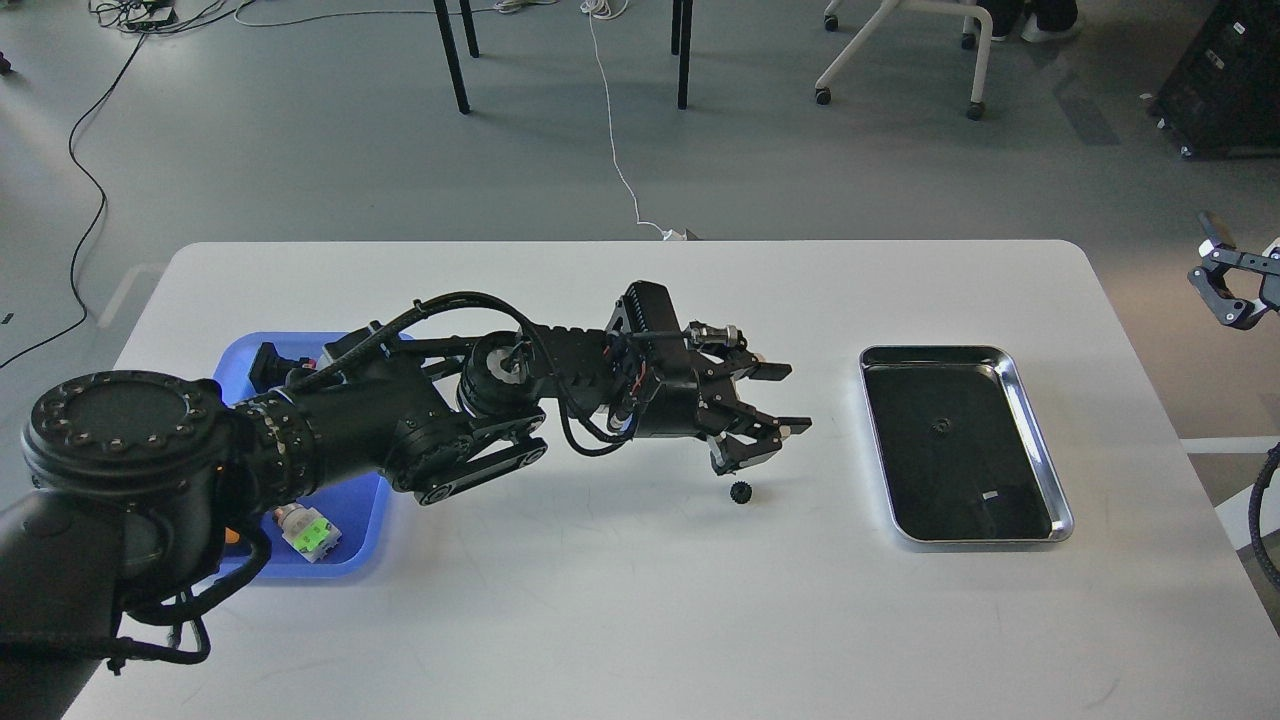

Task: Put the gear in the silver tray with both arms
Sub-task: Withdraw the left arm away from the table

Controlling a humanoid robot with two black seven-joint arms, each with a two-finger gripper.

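Note:
A small black gear [741, 491] lies on the white table [620, 600], left of the silver tray [1040, 440]. The tray's dark bottom shows only a small round mark and a small light bit. My left gripper [785, 400] is open and empty, raised above and slightly right of the gear on the table, its fingers pointing right. My right gripper [1222, 285] hangs off the table's right edge, partly cut by the frame; its fingers look spread.
A blue plastic tray [360, 545] at the left holds a white and green part [306, 530] and black parts [272, 365], partly hidden by my left arm. Chairs, table legs and cables are on the floor beyond.

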